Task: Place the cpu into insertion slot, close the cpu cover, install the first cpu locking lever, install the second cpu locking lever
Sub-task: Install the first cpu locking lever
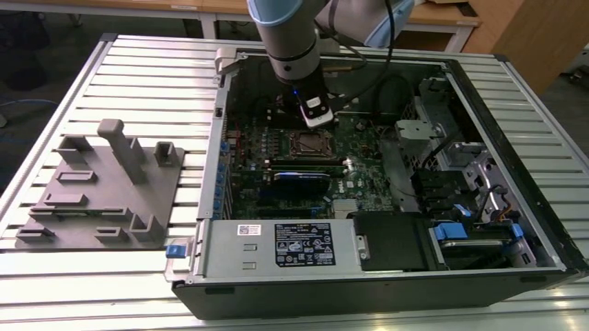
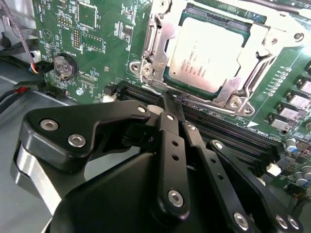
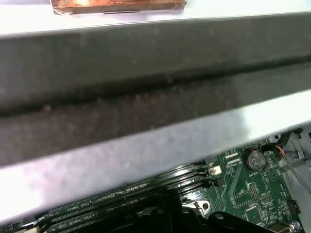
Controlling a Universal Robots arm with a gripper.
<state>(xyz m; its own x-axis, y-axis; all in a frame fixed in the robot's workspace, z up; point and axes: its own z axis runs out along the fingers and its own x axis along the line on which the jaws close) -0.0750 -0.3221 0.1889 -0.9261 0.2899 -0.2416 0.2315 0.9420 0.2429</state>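
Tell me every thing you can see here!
table: one, silver slats, under everything.
computer case: one, black, open on the table.
fixture plate: one, grey, on the table, exterior view's left.
power box: one, silver, inside the case.
circuit board: one, green, inside the case.
cpu cover: one, silver, flat on the board.
cpu: one, silver-grey, in the cover's window.
memory slots: several, black, beside the cover.
coin battery: one, silver, on the board.
arm: one, grey and blue, reaching into the case.
pincer: one, black, shut, tip at the cover's edge.
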